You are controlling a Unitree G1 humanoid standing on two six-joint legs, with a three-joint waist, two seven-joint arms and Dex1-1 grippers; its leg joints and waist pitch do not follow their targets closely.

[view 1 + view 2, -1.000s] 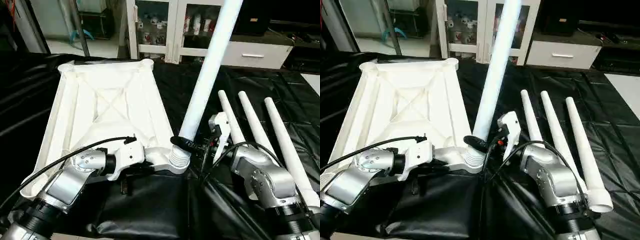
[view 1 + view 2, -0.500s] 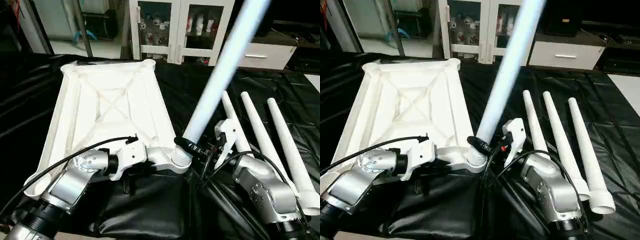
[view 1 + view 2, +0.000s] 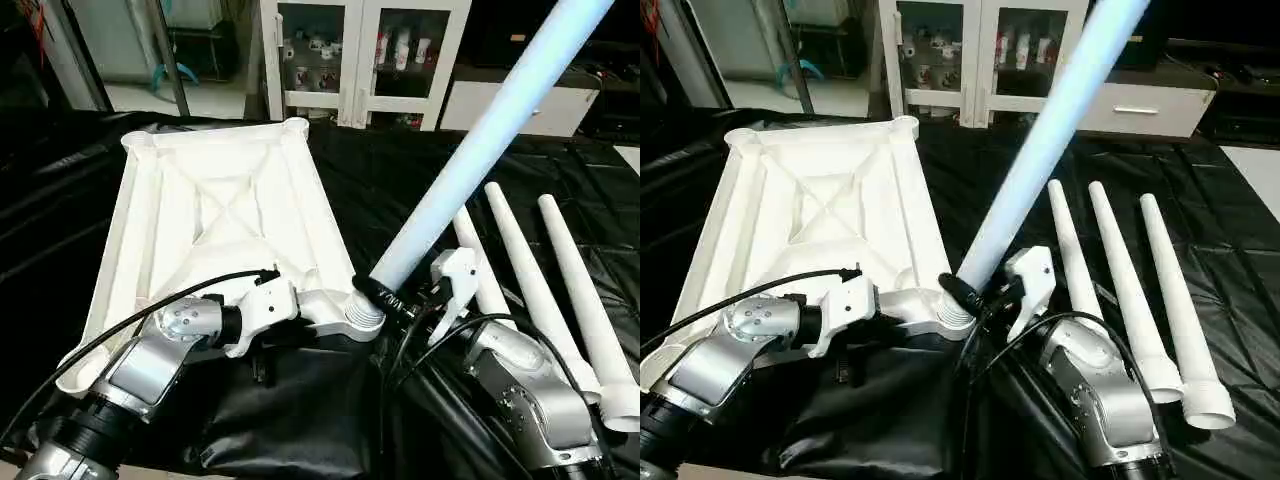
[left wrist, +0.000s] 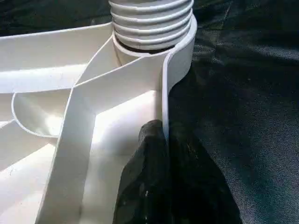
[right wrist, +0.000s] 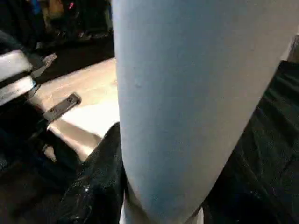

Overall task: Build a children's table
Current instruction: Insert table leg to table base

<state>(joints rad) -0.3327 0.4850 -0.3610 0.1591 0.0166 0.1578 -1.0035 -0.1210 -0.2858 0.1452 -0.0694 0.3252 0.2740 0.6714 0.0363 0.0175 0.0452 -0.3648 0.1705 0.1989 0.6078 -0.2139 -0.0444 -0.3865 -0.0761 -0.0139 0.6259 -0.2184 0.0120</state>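
Left eye view: right jaws point(image 3: 385, 296) clamp the long white tube leg point(image 3: 480, 150), leaning in the upturned white ribbed plastic tabletop's point(image 3: 215, 215) near corner socket point(image 3: 362, 312) on the black-draped surface point(image 3: 380, 180). Left jaws point(image 4: 161, 154) pinch shut on the tabletop's rim. Next it seemingly needs righting and screwing home.

Up close, the left gripper point(image 4: 164, 154) had its black fingers point(image 4: 149, 186) pinched shut on the thin upright rim of the white plastic ribbed tabletop point(image 4: 84, 121), one finger on each side of the wall. Just beyond the grip, the rim curved around a rounded corner socket point(image 4: 180, 56), and a white ridged, threaded leg end point(image 4: 152, 23) stood in it. Wrinkled black sheeting point(image 4: 247, 93) lay beside the rim.
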